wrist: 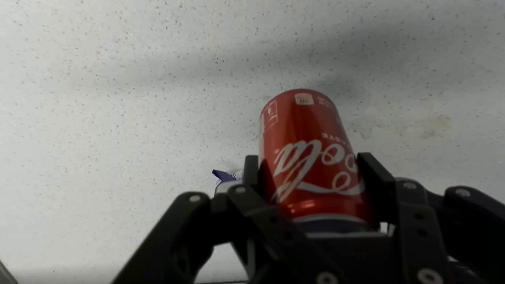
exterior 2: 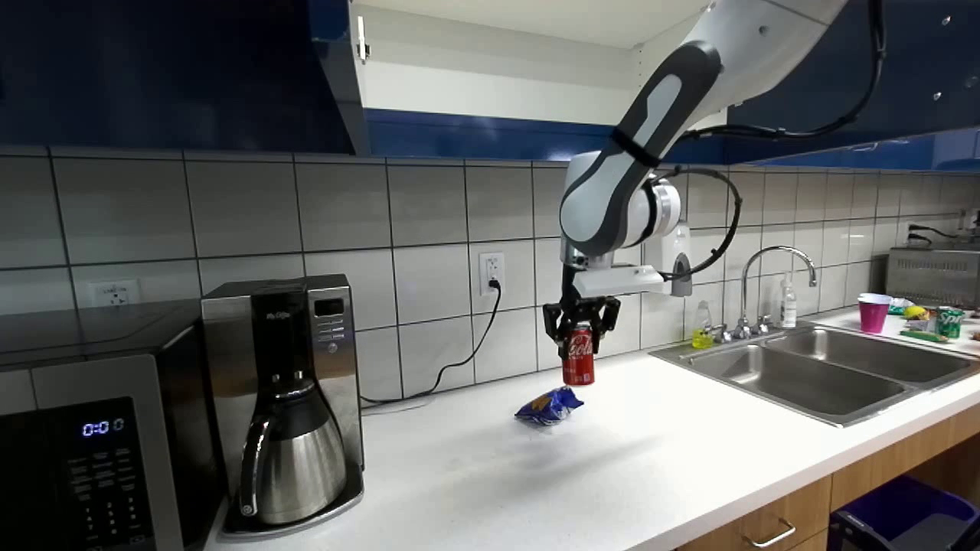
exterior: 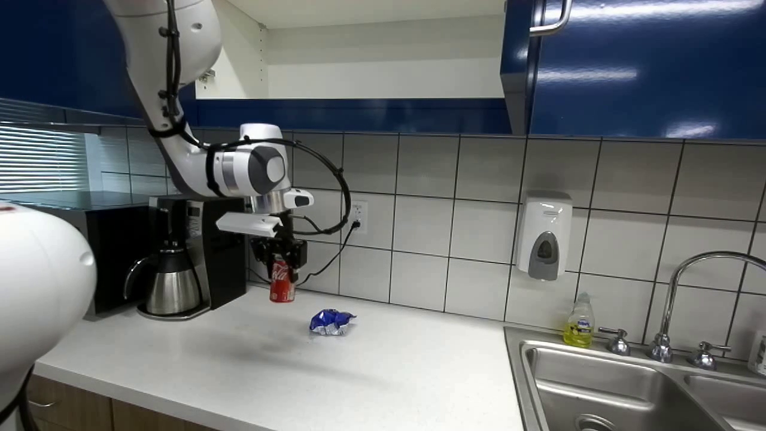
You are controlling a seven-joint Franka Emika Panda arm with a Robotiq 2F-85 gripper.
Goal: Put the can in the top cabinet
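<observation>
The can [exterior: 282, 290] is small and red with white lettering. It also shows in an exterior view [exterior 2: 579, 369] and from above in the wrist view [wrist: 305, 126]. My gripper [exterior: 282, 270] points down and is shut on the can's upper part, one finger on each side; it also shows in the wrist view [wrist: 308, 167]. The can hangs upright and appears held a little above the counter. Its top is mostly hidden by the gripper. The top cabinet [exterior: 386, 78] is open, with a white interior, well above the gripper; it also shows in an exterior view [exterior 2: 490, 84].
A crumpled blue-and-silver packet [exterior: 331, 322] lies on the white counter [exterior: 383, 383] near the can. A coffee maker [exterior 2: 298, 428] and microwave [exterior 2: 92, 436] stand to one side, a sink [exterior: 592, 371] to the other. A blue cabinet rail [exterior: 359, 115] runs below the opening.
</observation>
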